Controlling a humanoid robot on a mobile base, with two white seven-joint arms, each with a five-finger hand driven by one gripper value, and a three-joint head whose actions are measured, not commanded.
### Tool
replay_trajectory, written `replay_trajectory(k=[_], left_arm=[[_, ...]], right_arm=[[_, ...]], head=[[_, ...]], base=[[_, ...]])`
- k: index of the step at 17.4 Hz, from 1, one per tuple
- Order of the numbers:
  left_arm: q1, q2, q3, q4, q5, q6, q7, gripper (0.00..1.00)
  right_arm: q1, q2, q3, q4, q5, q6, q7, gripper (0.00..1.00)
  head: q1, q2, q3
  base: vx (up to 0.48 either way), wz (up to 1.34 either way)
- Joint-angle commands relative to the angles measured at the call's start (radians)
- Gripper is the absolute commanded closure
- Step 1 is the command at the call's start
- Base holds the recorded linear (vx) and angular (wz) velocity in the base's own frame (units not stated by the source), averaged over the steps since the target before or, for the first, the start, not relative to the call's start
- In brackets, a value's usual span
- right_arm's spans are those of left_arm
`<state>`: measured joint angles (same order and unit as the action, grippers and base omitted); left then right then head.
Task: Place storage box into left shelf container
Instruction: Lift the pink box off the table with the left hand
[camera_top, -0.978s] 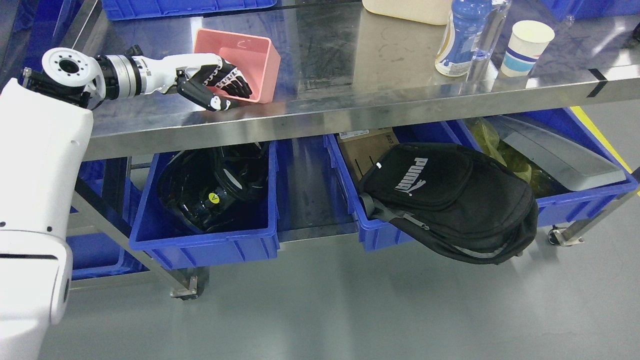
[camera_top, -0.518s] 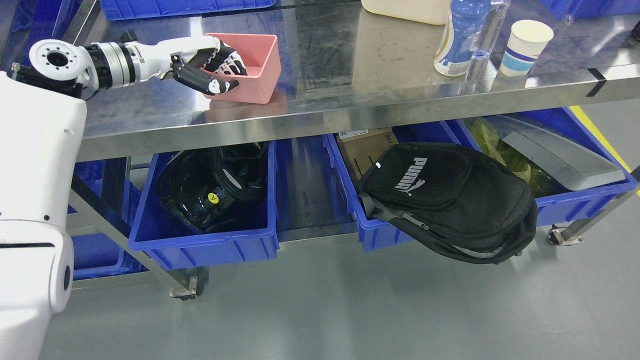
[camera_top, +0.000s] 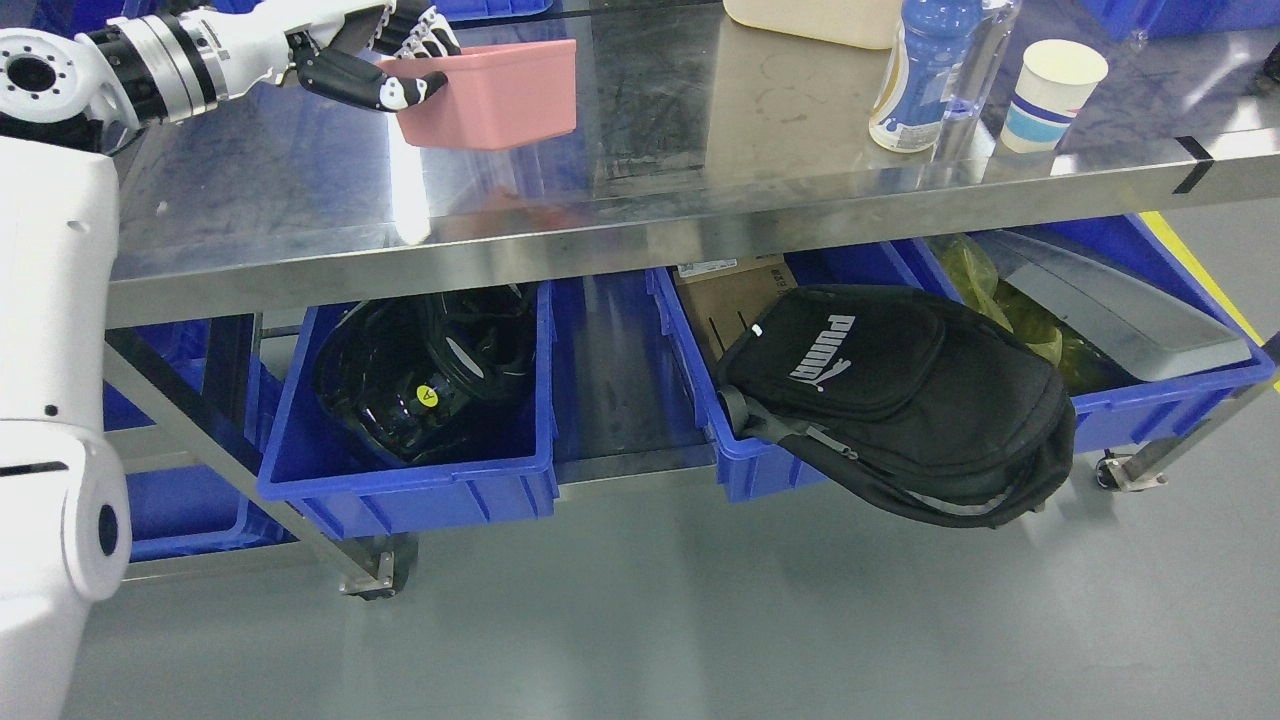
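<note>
Pink storage box is gripped at its left wall by the left hand, whose fingers are hooked over the rim while the thumb is pressed against the outside. It is held clear above the steel table, near the upper left of the view, with a faint pink reflection seen on the metal beneath it. On the lower shelf, the left blue bin is filled by a black helmet. A black bag is draped over the middle bin. A bottle and a paper cup are stood on the tabletop at the right.
</note>
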<state>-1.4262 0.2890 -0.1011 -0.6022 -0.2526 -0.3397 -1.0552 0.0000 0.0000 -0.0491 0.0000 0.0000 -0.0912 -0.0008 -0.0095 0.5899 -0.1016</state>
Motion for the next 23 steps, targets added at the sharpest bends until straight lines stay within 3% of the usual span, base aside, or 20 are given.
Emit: replay_trajectory(k=[1, 4, 6, 7, 9, 17, 23], left_arm=[[0.085, 0.002, 0.184, -0.284, -0.001, -0.010, 0.003, 0.99], [0.244, -0.010, 0.230, -0.575, 0.001, -0.002, 0.003, 0.99], [0.360, -0.094, 0.268, -0.776, -0.001, 0.005, 0.006, 0.99], [0.403, -0.143, 0.294, -0.830, -0.005, -0.001, 0.006, 0.99], [0.476, -0.165, 0.333, -0.904, -0.033, -0.010, 0.006, 1.00], [0.650, -0.208, 0.388, -0.989, -0.031, -0.070, 0.001, 1.00], [0.658, -0.267, 0.411, -0.990, -0.031, -0.114, 0.003, 1.00]], right_arm=[[0.008, -0.017, 0.000, -0.017, -0.003, -0.001, 0.001, 0.00], [0.008, -0.017, 0.000, -0.017, -0.003, -0.001, 0.001, 0.00], [0.008, -0.017, 0.000, -0.017, -0.003, -0.001, 0.001, 0.00], [0.008, -0.017, 0.000, -0.017, -0.003, -0.001, 0.001, 0.00], [0.008, -0.017, 0.000, -0.017, -0.003, -0.001, 0.001, 0.00], [0.008, -0.017, 0.000, -0.017, -0.003, -0.001, 0.001, 0.00], [0.008, -0.017, 0.000, -0.017, -0.003, -0.001, 0.001, 0.00]], head=[[0.0000, 0.000, 0.000], [0.0000, 0.000, 0.000], [0.0000, 0.000, 0.000], [0.0000, 0.000, 0.000], [0.0000, 0.000, 0.000], [0.0000, 0.000, 0.000], [0.0000, 0.000, 0.000]], base=[[0.000, 0.00], [0.000, 0.00], [0.000, 0.00], [0.000, 0.00], [0.000, 0.00], [-0.013, 0.06], [-0.090, 0.46]])
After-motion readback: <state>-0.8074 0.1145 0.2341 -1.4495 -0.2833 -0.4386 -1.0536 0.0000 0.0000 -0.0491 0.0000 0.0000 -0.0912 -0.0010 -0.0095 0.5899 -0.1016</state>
